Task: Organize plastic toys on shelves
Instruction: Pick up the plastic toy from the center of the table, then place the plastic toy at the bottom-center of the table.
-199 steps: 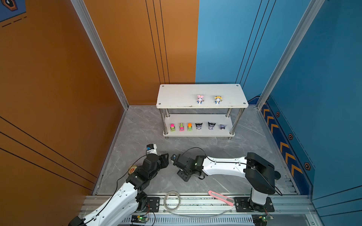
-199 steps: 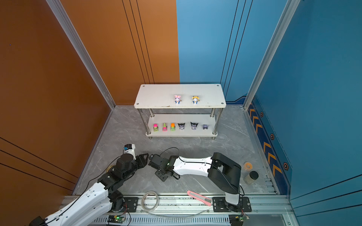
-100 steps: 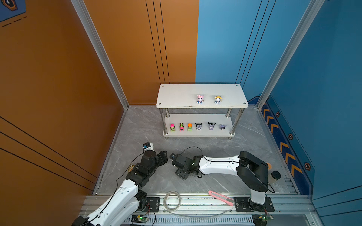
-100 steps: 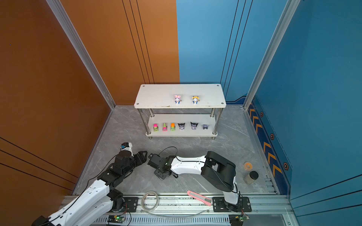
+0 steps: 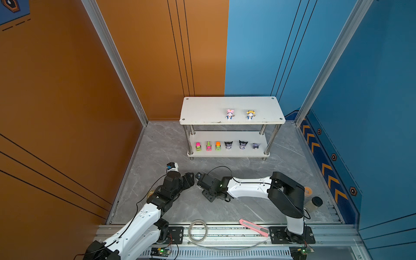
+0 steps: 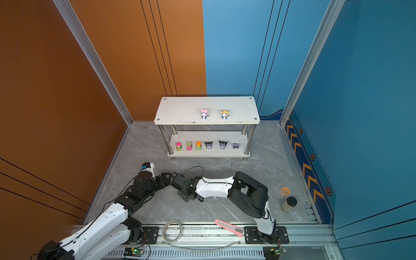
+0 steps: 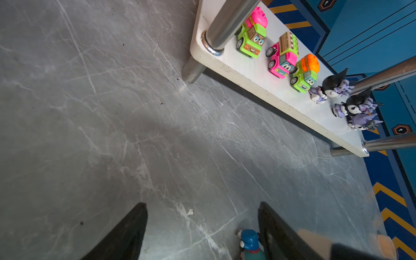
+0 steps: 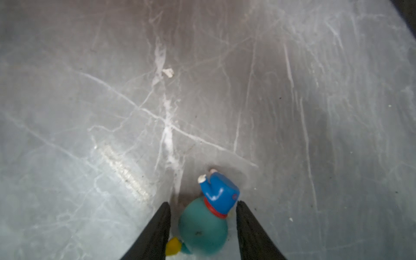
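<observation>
The teal-hatted figurine [image 8: 202, 227] lies on its side on the floor between the fingers of my right gripper [image 8: 203, 202], which is open, with a small gap at one finger. My left gripper [image 7: 202, 203] faces it tip to tip and is open wide, with that figurine [image 7: 248, 242] beside one finger. On the shelves [image 5: 202, 110], the top board carries a pink-hatted [image 5: 229, 114] and a yellow-hatted figurine [image 5: 250, 114]. The lower board [image 5: 234, 137] holds three neon trucks [image 5: 209, 145] and three black-purple figurines [image 5: 243, 144] in a row.
A pink utility knife [image 5: 254, 227] and a coil of clear tubing [image 5: 197, 230] lie on the front rail. A dark-lidded jar [image 5: 313, 203] and an orange tape roll [image 5: 308, 191] stand at the right wall. Both forearms lie low over the floor in front of the shelves.
The right arm's elbow has swung left and its gripper has crept toward the shelves. The left gripper has shifted slightly with it; the two tips stay close together.
</observation>
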